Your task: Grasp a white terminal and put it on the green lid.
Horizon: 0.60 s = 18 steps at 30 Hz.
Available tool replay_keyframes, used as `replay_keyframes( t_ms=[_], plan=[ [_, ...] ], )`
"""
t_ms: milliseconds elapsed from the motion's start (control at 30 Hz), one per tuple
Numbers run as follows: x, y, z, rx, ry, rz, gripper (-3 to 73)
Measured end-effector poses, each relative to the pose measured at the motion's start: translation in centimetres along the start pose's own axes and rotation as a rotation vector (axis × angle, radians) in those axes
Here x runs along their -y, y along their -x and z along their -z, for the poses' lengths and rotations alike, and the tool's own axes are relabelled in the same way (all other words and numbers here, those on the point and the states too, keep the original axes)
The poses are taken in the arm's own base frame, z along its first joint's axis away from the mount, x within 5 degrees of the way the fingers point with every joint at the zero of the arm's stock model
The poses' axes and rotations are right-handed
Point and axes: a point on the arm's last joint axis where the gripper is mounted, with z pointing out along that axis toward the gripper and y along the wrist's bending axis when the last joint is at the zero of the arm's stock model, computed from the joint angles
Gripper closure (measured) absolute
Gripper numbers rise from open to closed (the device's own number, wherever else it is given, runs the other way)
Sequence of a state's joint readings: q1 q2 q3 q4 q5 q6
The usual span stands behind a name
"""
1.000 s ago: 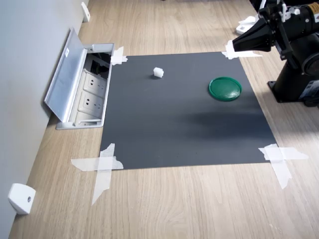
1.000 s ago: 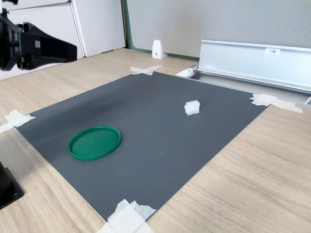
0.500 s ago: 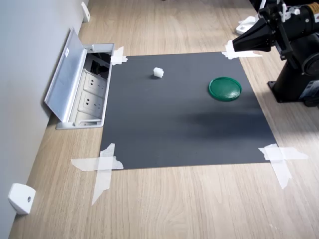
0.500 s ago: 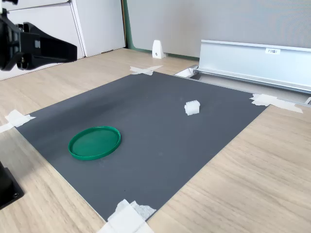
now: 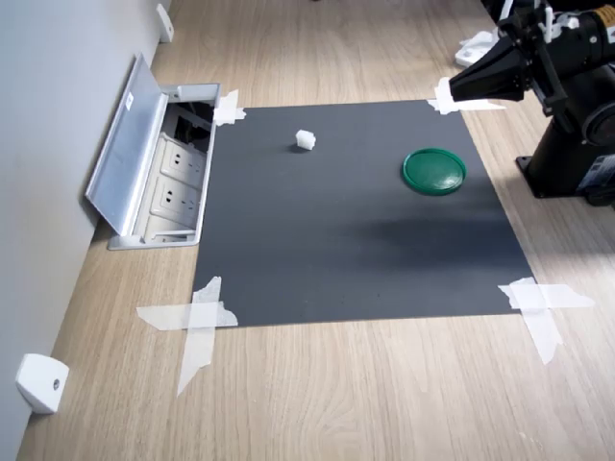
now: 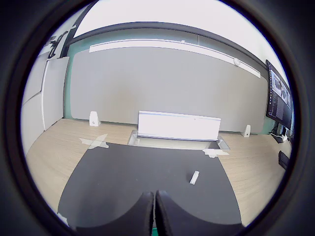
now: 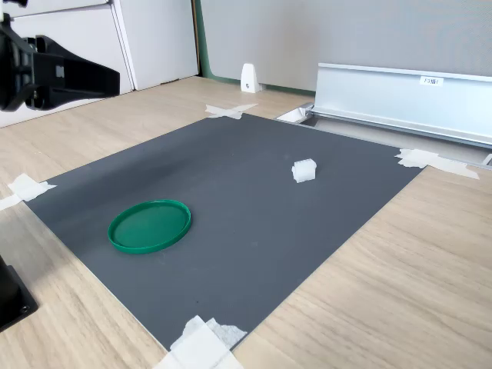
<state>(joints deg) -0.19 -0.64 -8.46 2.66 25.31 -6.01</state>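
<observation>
In the first exterior view, nothing is being carried out yet: the white terminal [image 5: 306, 139] is sitting on the dark mat [image 5: 336, 240] toward the far left, well apart from the empty green lid [image 5: 434, 171], and the tool [image 5: 461, 84] is hanging high at the far right. In the wrist view, the tool's fingers [image 6: 145, 211] are pressing together with nothing between them, and the terminal [image 6: 195, 177] is showing its long axis running roughly away from the camera. In the second exterior view, the terminal [image 7: 304, 170] looks nearly cubic, so its heading is uncertain; the lid [image 7: 150, 225] is lying bare, and grasp, carry and placement all remain.

Bright, even light and sharp exterior views; the wrist view bulges fisheye-style inside a black, perhaps blurred, surround.
</observation>
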Motion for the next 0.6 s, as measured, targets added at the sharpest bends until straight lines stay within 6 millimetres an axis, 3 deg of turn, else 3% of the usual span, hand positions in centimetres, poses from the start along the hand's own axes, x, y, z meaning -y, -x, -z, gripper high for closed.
replay_keyframes(
  t_ms=[300, 600],
  plan=[
    [0.0, 0.1, 0.0, 0.003, 0.0, 0.0, 70.4],
    [0.3, 4.4, -2.1, -0.183, 0.011, 0.004, 70.4]
  ],
)
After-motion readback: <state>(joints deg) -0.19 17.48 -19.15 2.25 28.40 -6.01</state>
